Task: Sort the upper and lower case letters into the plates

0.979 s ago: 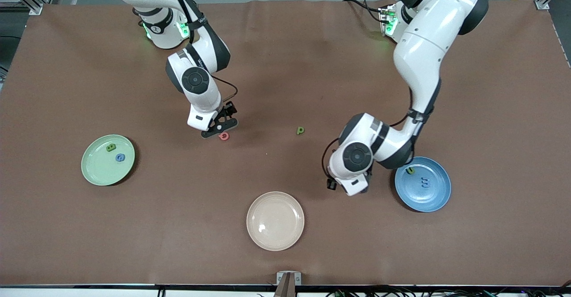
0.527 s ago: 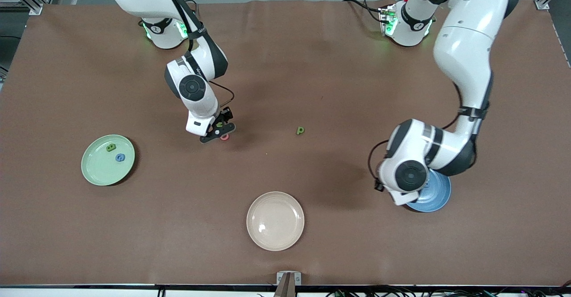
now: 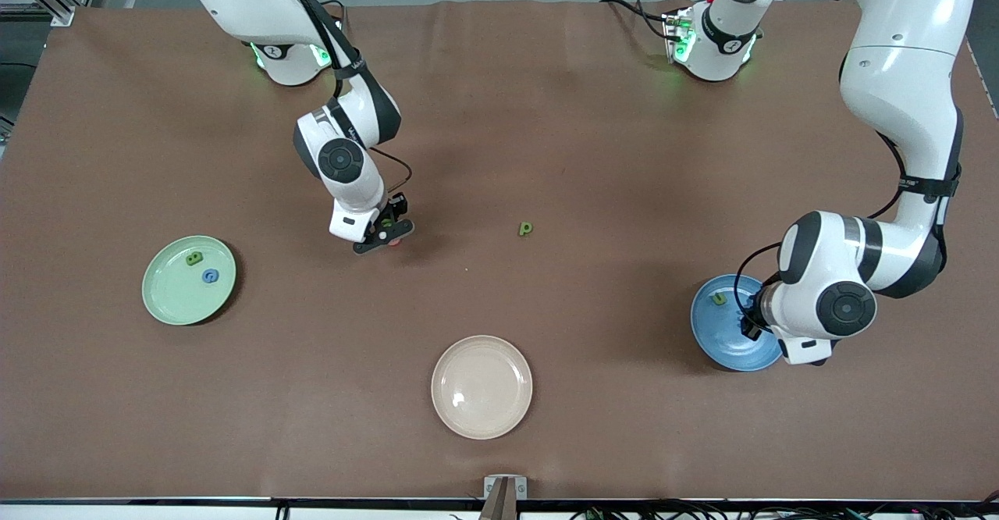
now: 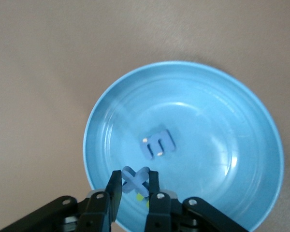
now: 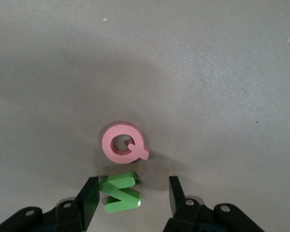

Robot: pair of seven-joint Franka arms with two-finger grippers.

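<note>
A brown mat covers my table [image 3: 546,114], with grey floor along its top edge. My left gripper [image 4: 134,186] pinches a blue x [image 4: 134,178] over the blue plate [image 3: 714,336] near the left arm's end. My right gripper [image 5: 133,193] straddles a green letter [image 5: 119,193], fingers apart, mid-table. The mint plate [image 3: 168,305] sits toward the right arm's end.

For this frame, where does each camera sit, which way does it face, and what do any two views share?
Front view: high across the table, facing both arms' bases; shows both arms, the round pale mint green plastic plate and the cream-beige plate.
Left wrist view: on the left arm, looking down into the round medium blue plastic plate; left gripper holds a small blue x-shaped letter.
Right wrist view: on the right arm, looking down at the pink letter Q; right gripper straddles a green letter.
Shared: front and left wrist views both show the blue plate.
</note>
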